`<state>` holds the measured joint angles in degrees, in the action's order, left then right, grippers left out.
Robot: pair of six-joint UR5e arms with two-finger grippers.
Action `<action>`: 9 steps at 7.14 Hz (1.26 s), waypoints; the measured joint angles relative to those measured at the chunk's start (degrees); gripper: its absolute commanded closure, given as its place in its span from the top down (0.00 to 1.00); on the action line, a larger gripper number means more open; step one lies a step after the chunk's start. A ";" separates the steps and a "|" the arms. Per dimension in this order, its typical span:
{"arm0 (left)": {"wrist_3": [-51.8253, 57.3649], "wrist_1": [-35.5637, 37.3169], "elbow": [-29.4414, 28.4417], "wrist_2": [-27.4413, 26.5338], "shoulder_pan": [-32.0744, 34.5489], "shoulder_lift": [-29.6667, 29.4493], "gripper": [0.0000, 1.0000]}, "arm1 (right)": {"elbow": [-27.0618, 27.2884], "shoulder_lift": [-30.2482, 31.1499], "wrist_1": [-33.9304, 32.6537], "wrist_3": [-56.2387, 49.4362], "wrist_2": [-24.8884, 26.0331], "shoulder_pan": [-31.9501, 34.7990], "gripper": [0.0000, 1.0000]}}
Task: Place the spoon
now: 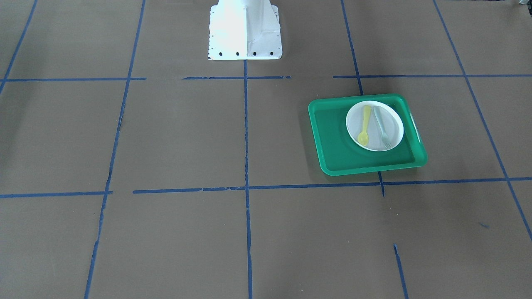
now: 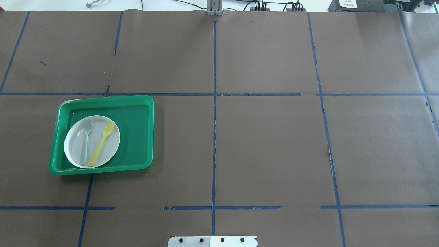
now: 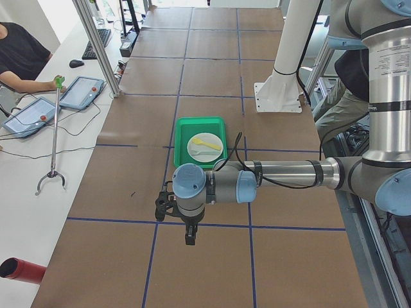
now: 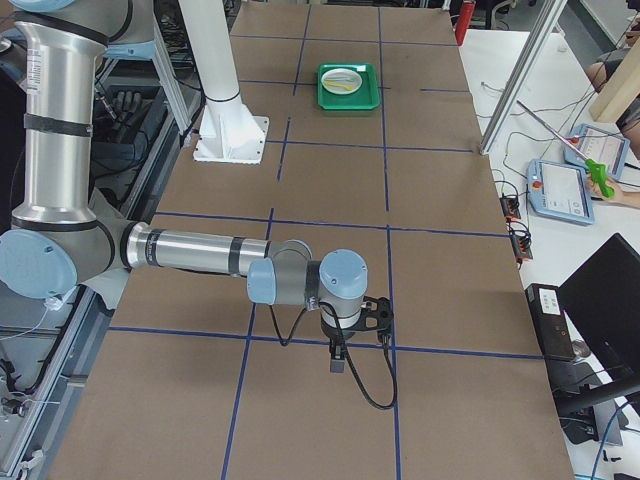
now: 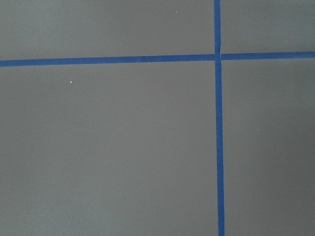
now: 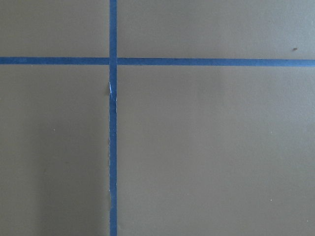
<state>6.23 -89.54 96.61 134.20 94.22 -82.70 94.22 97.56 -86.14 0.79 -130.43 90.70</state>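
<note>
Spoon (image 2: 101, 144) likely light, stiff, slick: pinch mid-handle; left end effector (image 3: 190, 238), right end effector (image 4: 338, 361) open/closed, can't tell.

This is a robotics lab: a robot arm (image 3: 289, 173) reaches over a table (image 2: 274, 144) covered in brown paper with a blue tape grid (image 2: 214, 137). A metal frame post (image 3: 97, 45) stands beside it, and a person (image 3: 19, 51) is at a side bench (image 3: 26, 160) with what seem to be control tablets (image 3: 82, 91).

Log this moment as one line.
spoon on plate beside fork | plate in tray | left gripper, right gripper: away from tray, state unclear
</note>
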 measured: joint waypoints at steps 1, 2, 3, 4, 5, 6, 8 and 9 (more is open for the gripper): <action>0.02 -0.65 0.10 0.01 -0.09 -0.09 1.00 | 0.00 0.00 0.00 0.00 0.00 0.00 1.00; 0.02 -1.79 0.12 0.03 -0.19 -0.19 1.00 | 0.00 0.00 -0.01 0.00 0.00 0.00 1.00; 0.09 -2.40 0.08 0.06 -0.23 -0.52 1.00 | 0.00 0.00 -0.05 0.00 0.00 0.00 1.00; 0.08 -2.76 -0.02 0.11 -0.25 -1.08 1.00 | 0.00 0.00 -0.07 0.00 0.00 0.00 1.00; -0.19 -3.43 0.60 0.13 -0.63 -1.48 1.00 | 0.00 0.00 -0.08 0.00 0.00 0.00 1.00; -1.71 -4.13 2.63 0.04 -2.41 -1.71 1.00 | 0.00 0.00 -0.08 0.00 0.00 0.00 1.00; -11.92 -4.76 9.94 -0.39 -10.56 -2.15 1.00 | 0.00 0.00 -0.08 0.00 0.00 0.00 1.00; -18.34 -4.90 12.72 -0.48 -15.01 -2.88 1.00 | 0.00 0.00 -0.08 0.00 0.00 0.00 1.00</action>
<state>-12.11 -94.44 109.34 133.73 79.21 -85.57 94.22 97.56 -86.22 0.79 -130.43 90.70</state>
